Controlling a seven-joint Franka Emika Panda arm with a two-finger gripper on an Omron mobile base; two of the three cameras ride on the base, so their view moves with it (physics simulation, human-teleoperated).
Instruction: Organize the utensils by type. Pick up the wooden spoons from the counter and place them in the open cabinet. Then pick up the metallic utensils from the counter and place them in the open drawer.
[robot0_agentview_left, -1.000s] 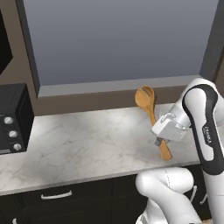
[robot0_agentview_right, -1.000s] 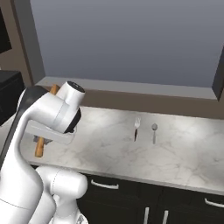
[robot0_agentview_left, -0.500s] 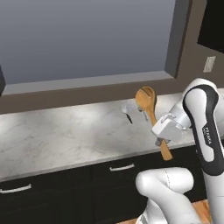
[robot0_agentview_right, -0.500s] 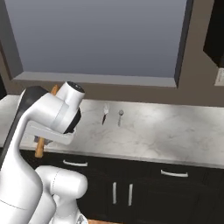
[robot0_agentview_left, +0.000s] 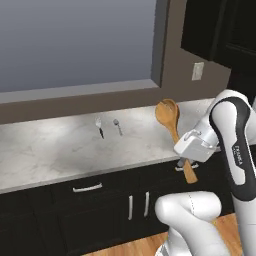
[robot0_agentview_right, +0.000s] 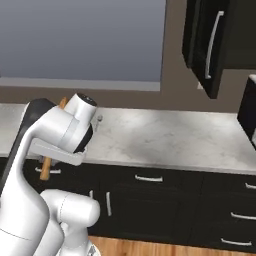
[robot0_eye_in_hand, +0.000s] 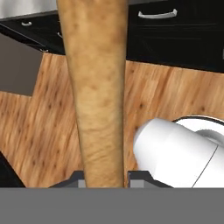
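- Fingers (robot0_eye_in_hand: 103, 180) first: mine are clamping the long handle of one wooden spoon (robot0_agentview_left: 172, 129), one dark tip on each side of it in the hand view, where the brown shaft is running straight up the middle of the picture.
- I am looking across the table (robot0_agentview_left: 55, 150), a long white marble top with grey veins, sitting on black cabinet fronts (robot0_agentview_right: 165, 200) with silver handles.
- Behind it, a big grey window panel (robot0_agentview_left: 75, 40) is taking up the wall, with a light grey sill running along its bottom edge.
- Up on the right in the right base view, a dark upper cabinet (robot0_agentview_right: 210, 42) is hanging with its door standing out toward me, a long silver handle on it.
- A wood-plank floor (robot0_eye_in_hand: 39, 127) is lying under my hand in the hand view.
- I am holding the wooden spoon off the table, tilted, round bowl up and to the left, handle end pointing down in front of the black fronts; in the right base view, its handle end is poking out from behind my arm.
- Two small metallic utensils are lying side by side on the table near the back wall, well apart from my hand: the fork (robot0_agentview_left: 99, 126) with its dark handle on the left, the silver spoon (robot0_agentview_left: 117, 126) just beside it on the right.
- A small light wall outlet (robot0_agentview_left: 198, 71) is sitting on the brown wall to the right of the window.
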